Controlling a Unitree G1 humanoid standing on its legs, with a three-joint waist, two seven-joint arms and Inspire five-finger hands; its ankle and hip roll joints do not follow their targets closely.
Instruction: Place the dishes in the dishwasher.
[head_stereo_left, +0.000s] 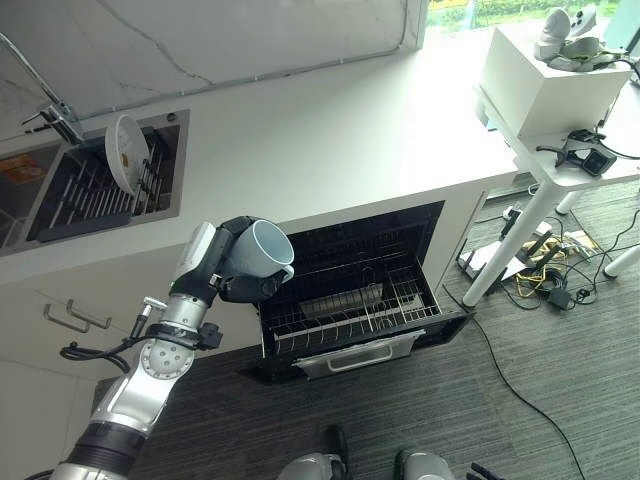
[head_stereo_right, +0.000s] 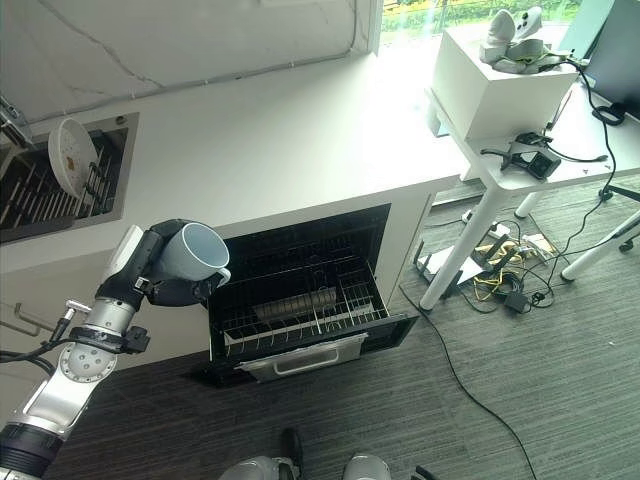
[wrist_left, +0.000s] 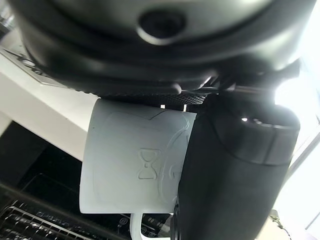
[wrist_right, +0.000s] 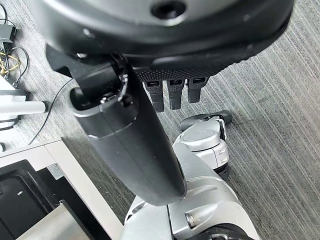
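White worktop edge above the open dishwasher (head_stereo_left: 350, 300): my left hand (head_stereo_left: 222, 262) has its fingers wrapped round the pale mug (head_stereo_left: 258, 252), which I judge should tip mouth-down into the rack's front-left corner, right hand (wrist_right: 150, 125) relaxed, empty.

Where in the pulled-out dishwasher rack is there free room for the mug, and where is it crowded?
The left robot hand holds the mug above the rack's left end. The front wire rows look bare. A grey holder fills the middle back. The sink rack holds a plate.
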